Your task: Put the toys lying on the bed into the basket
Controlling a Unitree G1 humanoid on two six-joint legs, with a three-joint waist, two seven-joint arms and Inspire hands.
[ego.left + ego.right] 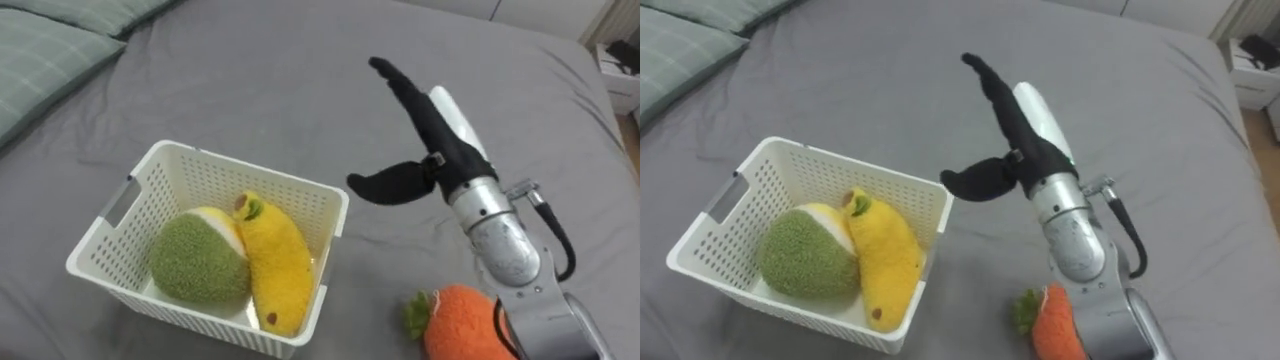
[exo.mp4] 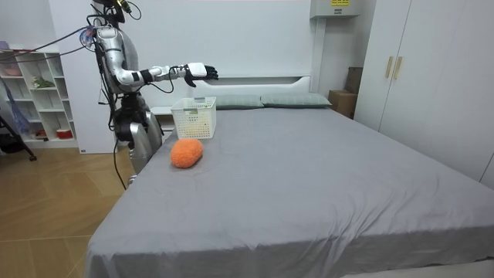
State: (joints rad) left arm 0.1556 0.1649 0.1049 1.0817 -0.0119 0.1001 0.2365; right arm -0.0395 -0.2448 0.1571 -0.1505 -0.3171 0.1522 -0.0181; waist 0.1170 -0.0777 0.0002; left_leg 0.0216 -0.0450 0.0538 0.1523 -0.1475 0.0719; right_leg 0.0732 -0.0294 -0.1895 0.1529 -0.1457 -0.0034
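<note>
Both eye views look steeply down from the robot's head, close over the right hand [image 1: 436, 140], which reaches forward near the middle of each. They face across the grey bed [image 1: 260, 70]. The right eye sits slightly aside, so the white basket [image 1: 200, 325] left of the hand and the orange toy [image 1: 465, 320] beneath its wrist fall further left there. The room view stands well off, past the bed's foot, facing the headboard [image 2: 255, 79] from above mattress height, with the robot at the room view's left. All three views share hand, basket, orange toy and the sheet around them.
</note>
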